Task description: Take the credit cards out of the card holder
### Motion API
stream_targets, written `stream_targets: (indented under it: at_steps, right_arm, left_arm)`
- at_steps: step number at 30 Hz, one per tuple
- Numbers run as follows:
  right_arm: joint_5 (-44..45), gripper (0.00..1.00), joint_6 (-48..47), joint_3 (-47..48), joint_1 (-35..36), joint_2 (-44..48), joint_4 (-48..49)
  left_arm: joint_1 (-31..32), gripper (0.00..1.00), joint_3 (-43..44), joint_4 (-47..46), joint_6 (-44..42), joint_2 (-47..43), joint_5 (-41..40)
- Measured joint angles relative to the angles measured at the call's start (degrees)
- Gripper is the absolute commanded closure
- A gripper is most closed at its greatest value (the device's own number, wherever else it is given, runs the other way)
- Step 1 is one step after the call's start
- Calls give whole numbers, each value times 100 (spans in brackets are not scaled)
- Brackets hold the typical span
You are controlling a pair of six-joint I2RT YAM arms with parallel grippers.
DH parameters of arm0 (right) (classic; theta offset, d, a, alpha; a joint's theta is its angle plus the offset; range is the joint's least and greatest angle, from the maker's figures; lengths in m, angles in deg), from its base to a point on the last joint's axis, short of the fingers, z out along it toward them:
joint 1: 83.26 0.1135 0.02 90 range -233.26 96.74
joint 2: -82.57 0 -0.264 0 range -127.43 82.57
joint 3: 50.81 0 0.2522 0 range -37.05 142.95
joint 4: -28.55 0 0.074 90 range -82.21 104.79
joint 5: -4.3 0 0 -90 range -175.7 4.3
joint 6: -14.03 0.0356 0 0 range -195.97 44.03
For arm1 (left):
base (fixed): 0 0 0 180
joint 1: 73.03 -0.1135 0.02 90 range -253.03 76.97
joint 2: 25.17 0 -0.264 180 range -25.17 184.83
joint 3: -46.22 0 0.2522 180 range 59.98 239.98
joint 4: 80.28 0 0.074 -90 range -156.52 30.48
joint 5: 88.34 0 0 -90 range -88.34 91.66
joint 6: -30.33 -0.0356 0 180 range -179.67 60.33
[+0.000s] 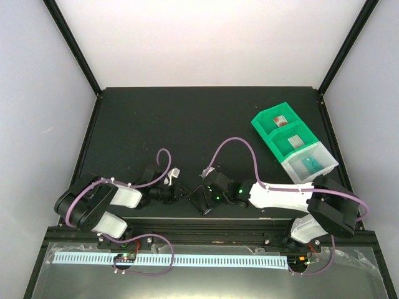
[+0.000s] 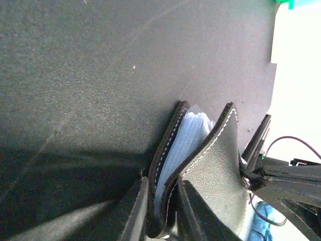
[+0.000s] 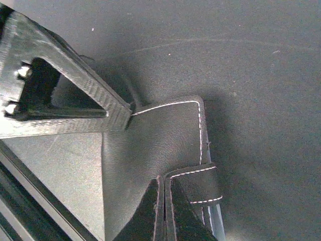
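The black card holder (image 1: 195,197) is between both grippers near the table's front edge. In the left wrist view it (image 2: 220,165) gapes in a V and shows its pale blue-grey ribbed inside (image 2: 185,140). No card shows in it. My left gripper (image 2: 161,203) is closing on one black flap. My right gripper (image 3: 165,185) is shut on the clasp tab (image 3: 198,186). A red credit card (image 1: 280,119) lies in the green bin. A teal-green card (image 1: 310,165) lies in the clear tray.
The green bin trays (image 1: 269,129) and the clear tray (image 1: 324,156) stand in a slanted row at the right of the table. The right gripper (image 1: 204,198) nearly touches the left one.
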Motion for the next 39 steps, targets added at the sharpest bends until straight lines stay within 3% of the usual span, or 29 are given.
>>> stream_targets:
  at_steps: [5, 15, 19, 24, 29, 33, 39]
  right_arm:
    - [52, 99, 70, -157, -52, 229, 111]
    - [269, 99, 212, -546, -129, 981, 131]
    - [372, 99, 212, -546, -181, 990, 37]
    - [586, 99, 238, -444, -232, 1062, -31]
    - [708, 99, 372, -363, -249, 1373, -15]
    - [612, 99, 505, -258, -271, 1445, 50]
    - [214, 99, 708, -39, -286, 1333, 365]
  left_arm:
    - [33, 98, 66, -205, -59, 297, 48]
    - [50, 97, 223, 63, -258, 315, 11]
    - [66, 87, 562, 535, -402, 321, -116]
    - [66, 63, 1331, 1351, -664, 264, -597]
    - [61, 42, 1587, 2092, -929, -372, -1075]
    - [61, 36, 1587, 2686, -1016, -1086, -1462]
    - [61, 35, 1241, 3032, -1008, -2181, -1635]
